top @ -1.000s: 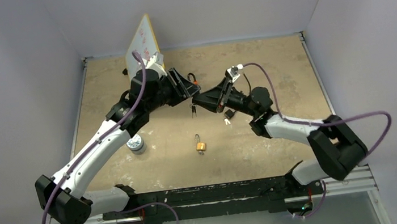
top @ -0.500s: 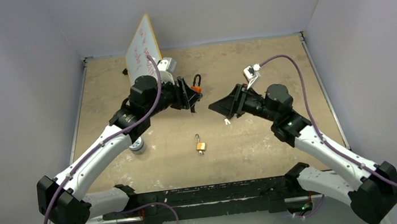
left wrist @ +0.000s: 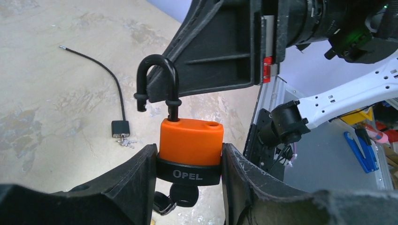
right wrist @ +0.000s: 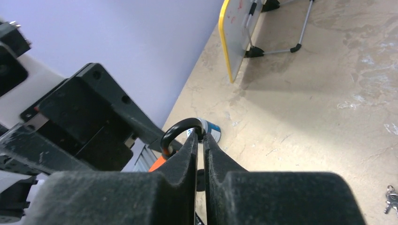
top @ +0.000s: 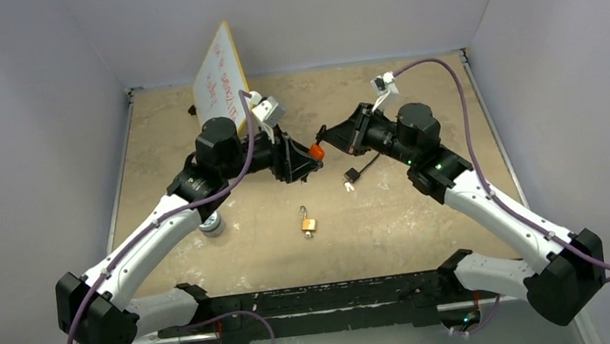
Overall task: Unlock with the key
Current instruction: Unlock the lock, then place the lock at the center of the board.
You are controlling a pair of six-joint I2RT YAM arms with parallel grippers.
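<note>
My left gripper is shut on an orange and black padlock, clamping its body from both sides in mid-air above the table. A black key sits in the keyhole under the padlock. The black shackle is raised, with one leg free of the body. My right gripper meets it from the right, its tips shut against the shackle. From above, the padlock hangs between the left gripper and the right gripper.
A small brass padlock lies on the table near the middle front. A black cable lock with keys lies under the right arm. A whiteboard stands at the back left. A tin sits beside the left arm.
The right gripper has moved toward the back and closed its open jaws against the shackle. The left gripper has turned and shifted toward the front with the padlock.
</note>
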